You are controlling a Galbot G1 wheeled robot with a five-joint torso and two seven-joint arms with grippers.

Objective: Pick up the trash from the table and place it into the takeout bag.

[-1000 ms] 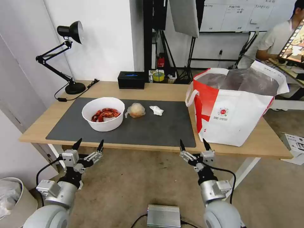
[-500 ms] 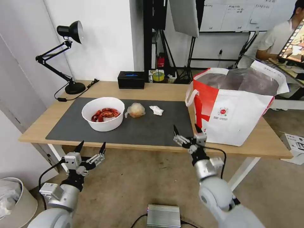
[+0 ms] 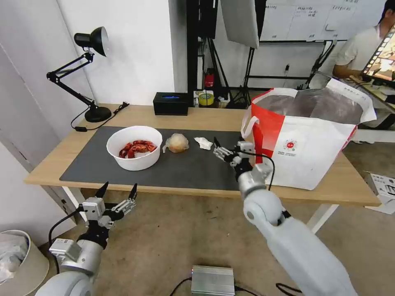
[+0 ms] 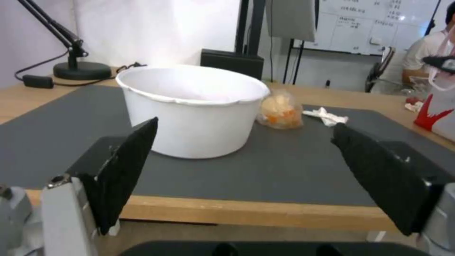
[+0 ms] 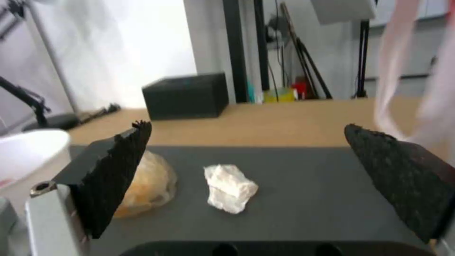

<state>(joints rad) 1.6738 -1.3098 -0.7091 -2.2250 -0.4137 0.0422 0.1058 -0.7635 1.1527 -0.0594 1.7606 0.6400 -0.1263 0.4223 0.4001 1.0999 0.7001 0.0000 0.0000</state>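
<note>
The crumpled white tissue point(image 3: 203, 143) lies on the dark grey mat point(image 3: 193, 168), at its far side and a little right of the middle. It is a small irregular lump; in my right wrist view point(image 5: 231, 188) its longer side seems to run from far to near, but I cannot say this firmly. Just left of it sits the clear-wrapped pale-orange lump point(image 3: 177, 143), close but apart, and further left the white round bowl point(image 3: 134, 147) with red scraps inside.

My right gripper point(image 3: 230, 149) hangs over the mat, just right of the tissue and a little nearer to me, with its two black fingers spread wide and nothing between them. From the wrist camera the tissue stands ahead of the claw, between the two fingers point(image 5: 116, 177) and a little toward the orange lump's side. So I judge that the reach has to go forward and slightly left, and down, to bring the tissue between the pads. The danger I see is that the left finger may touch the orange lump, because it is so near.

The takeout bag point(image 3: 304, 139) stands on the right part of the table point(image 3: 205, 117), its mouth open, close beside my right arm. This arm is clearly the nearer one for both the tissue and the bag.

My left gripper point(image 3: 116, 198) waits below the near edge of the table, in front of the bowl point(image 4: 189, 106), also spread apart and empty.
</note>
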